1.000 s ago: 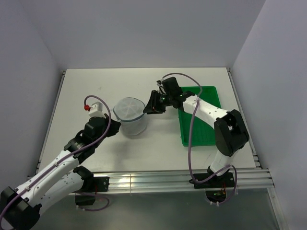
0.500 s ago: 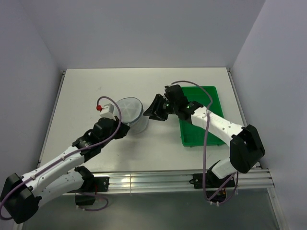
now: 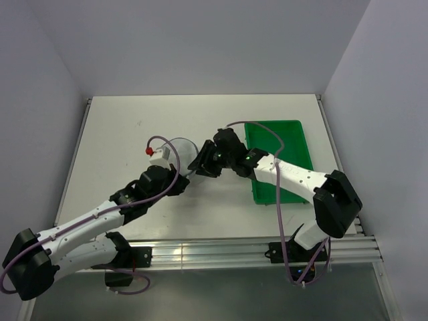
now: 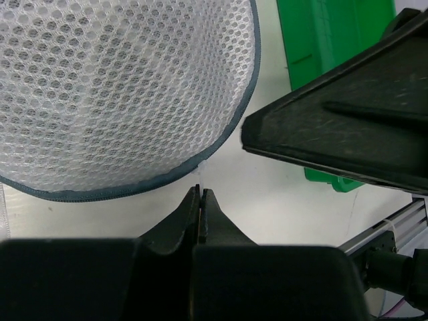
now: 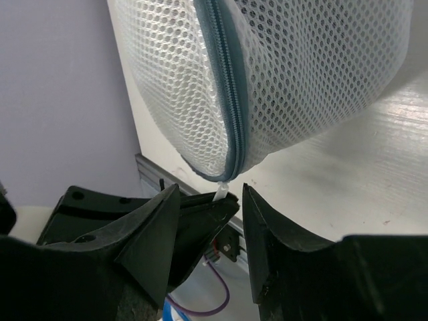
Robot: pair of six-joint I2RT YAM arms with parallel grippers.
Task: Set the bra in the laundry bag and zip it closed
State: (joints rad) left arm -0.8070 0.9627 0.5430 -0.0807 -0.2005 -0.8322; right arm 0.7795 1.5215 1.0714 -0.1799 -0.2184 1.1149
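Observation:
The laundry bag [image 3: 179,148], a white mesh cylinder with a grey zipper rim [image 5: 224,80], sits mid-table and fills the left wrist view [image 4: 120,87]. My left gripper [image 3: 186,178] is shut on the small white zipper pull tab [image 4: 198,176] at the bag's rim. My right gripper [image 3: 200,164] stands open just right of the bag. Its jaws straddle the left gripper's tips and the pull tab [image 5: 221,192] without touching the tab. The bra shows in no view.
A green plastic tray [image 3: 287,144] lies right of the bag, under the right forearm; its corner shows in the left wrist view [image 4: 328,33]. The aluminium rail runs along the table's near edge [image 3: 234,251].
My left gripper has swung right along the bag's near side, staying shut. The right gripper has opened wider and come down and left to the bag's rim.

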